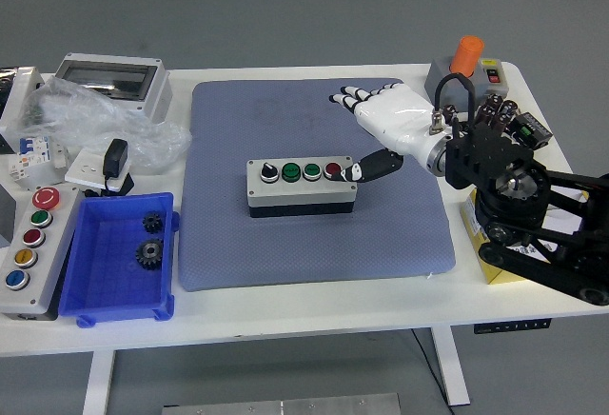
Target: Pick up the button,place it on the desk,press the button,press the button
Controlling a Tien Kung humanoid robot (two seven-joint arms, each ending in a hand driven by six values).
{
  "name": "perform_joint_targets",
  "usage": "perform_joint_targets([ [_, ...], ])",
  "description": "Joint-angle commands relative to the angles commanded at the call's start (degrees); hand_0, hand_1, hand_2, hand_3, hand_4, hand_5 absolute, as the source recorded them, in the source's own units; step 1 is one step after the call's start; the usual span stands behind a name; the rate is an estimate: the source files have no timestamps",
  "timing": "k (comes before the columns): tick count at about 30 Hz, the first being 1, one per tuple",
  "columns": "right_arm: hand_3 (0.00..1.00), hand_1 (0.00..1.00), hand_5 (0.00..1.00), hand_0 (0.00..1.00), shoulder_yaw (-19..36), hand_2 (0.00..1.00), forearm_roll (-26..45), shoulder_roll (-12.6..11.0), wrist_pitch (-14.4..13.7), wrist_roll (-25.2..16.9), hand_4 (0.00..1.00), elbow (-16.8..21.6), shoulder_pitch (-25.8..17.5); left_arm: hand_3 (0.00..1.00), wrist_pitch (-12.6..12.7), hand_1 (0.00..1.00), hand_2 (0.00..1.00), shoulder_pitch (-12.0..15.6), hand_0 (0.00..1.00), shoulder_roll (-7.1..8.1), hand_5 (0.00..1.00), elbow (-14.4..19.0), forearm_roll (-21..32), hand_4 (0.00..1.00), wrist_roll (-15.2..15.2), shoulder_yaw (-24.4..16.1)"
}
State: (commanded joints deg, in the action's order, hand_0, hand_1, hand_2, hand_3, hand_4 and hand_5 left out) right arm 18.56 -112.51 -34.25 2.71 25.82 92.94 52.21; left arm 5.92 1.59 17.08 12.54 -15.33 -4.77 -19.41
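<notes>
The right hand (385, 129) is white and sits to the right of the middle of the picture. Its fingers (357, 96) are stretched out flat and apart, pointing to the upper left, and they hold nothing. Its dark thumb (366, 168) points down and left. The thumb tip is just beside the right end of the button box (301, 187), close to the red button (332, 170). I cannot tell if it touches.

The button box lies flat in the middle of the picture on the blue mat (314, 234). It has a black knob, two green buttons and the red one in a row on top. So the box looks already put down, and pressing is the job now.

To press well, I think one fingertip should come straight down on the middle of a button, slowly. A push from the side might slide the box on the mat.

The left hand is not in the picture.
</notes>
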Motion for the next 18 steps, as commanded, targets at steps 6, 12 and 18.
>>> perform_joint_targets([
  [6,0.984,0.573,0.065,0.570,-0.5,0.358,2.7,-0.9,2.8,1.2,0.352,1.5,-0.3,0.633,0.0,0.653,0.611,0.1,0.617,0.09,0.334,0.0,0.3,0.662,0.0,0.3],
  [12,0.998,0.567,0.035,0.576,-3.5,0.332,3.5,0.6,3.8,1.8,0.335,0.5,0.5,0.632,0.0,0.653,0.611,-0.1,0.617,0.13,0.334,0.0,0.2,0.661,0.0,0.3],
  [18,0.998,0.560,0.002,0.587,-5.9,0.304,3.8,1.6,4.2,2.1,0.319,-0.7,0.5,0.632,0.0,0.653,0.611,-0.1,0.617,0.10,0.335,0.0,0.2,0.660,0.0,0.4],
])
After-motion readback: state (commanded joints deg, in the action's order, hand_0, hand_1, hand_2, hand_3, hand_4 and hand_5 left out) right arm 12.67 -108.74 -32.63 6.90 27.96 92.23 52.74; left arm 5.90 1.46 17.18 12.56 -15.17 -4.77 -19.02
